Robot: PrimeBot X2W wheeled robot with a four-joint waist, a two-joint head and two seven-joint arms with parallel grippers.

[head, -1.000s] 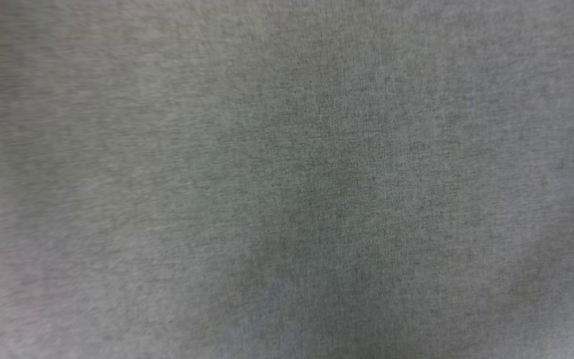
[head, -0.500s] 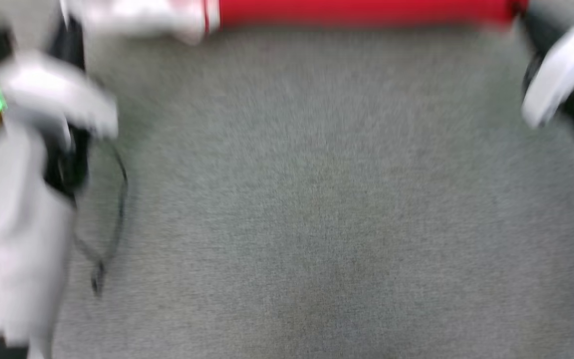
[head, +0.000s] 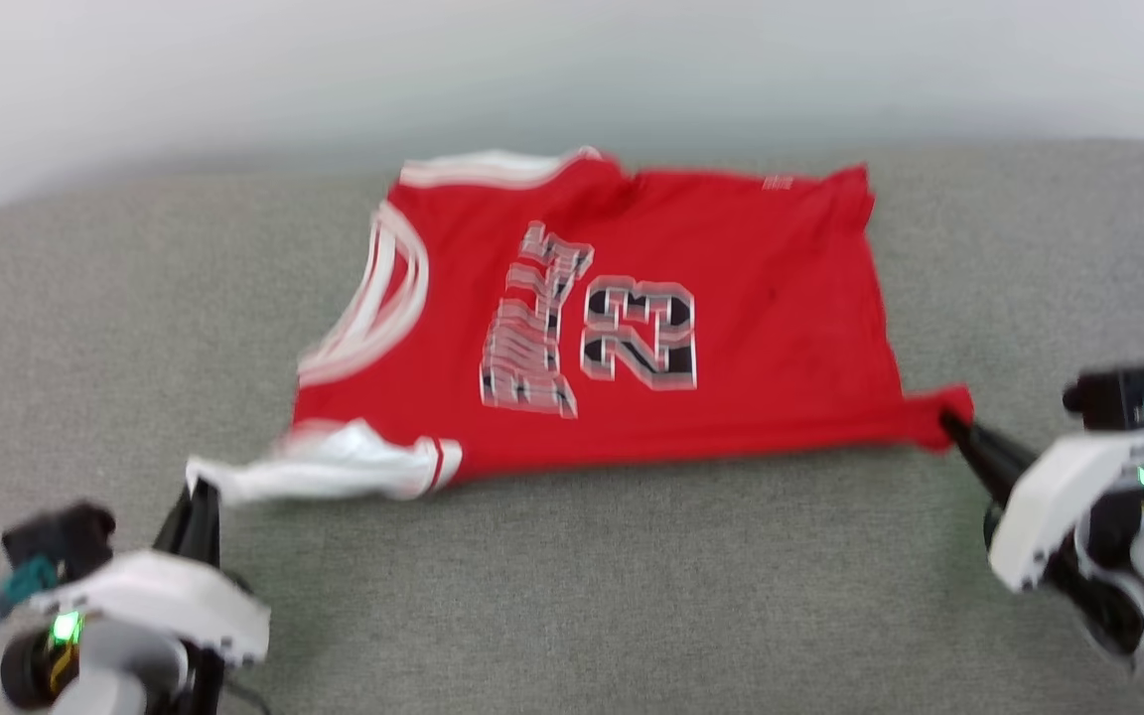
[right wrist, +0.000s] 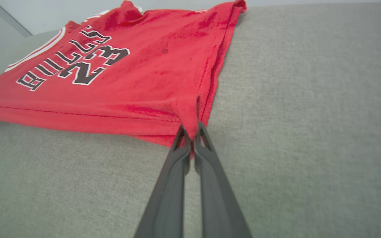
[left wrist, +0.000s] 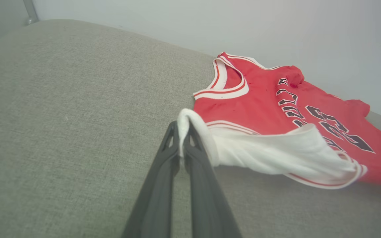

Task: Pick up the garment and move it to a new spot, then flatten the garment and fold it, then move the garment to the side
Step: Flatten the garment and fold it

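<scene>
A grey woven surface (head: 632,596) runs back to a pale wall (head: 572,70). At the near left, the left claw (head: 200,492) is clamped on the end of a white sleeve (head: 334,475) (its cuff trim is striped red and white), the cloth pinched between both fingers. The garment (head: 761,298), red with black lettering and "23" facing up, lies spread across the middle of the surface, its collar (head: 373,298) toward the left. At the right, the right claw (head: 951,425) is closed on the red hem corner (head: 929,407), which is drawn to a point.
</scene>
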